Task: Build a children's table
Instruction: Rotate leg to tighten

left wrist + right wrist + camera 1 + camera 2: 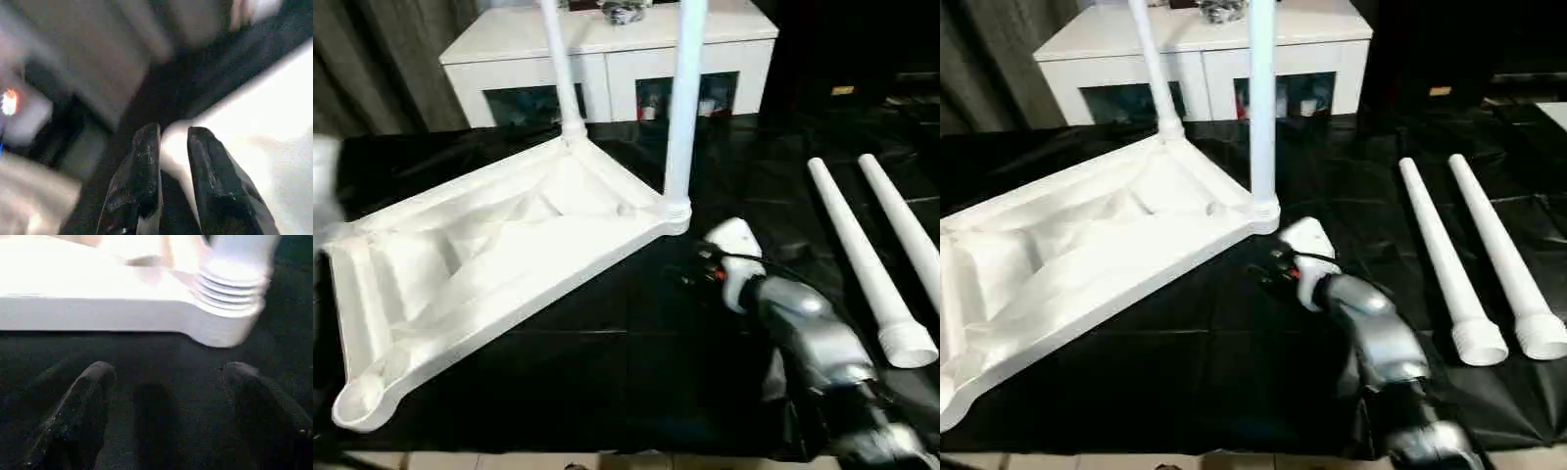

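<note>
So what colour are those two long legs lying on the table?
White, both loose legs, lying on the black cover. Best seen in the right eye view.

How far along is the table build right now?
Two legs stand in the upside-down tabletop. Nothing is held: the open right gripper faces the near fitted corner. Two loose legs lie on the black sheet; the two nearer sockets are unfilled.

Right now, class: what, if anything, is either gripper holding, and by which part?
Right gripper: open, holding nothing, facing the tabletop corner with a fitted leg. Left gripper: partly open, holding nothing; a white edge is seen beyond the fingers.
</note>
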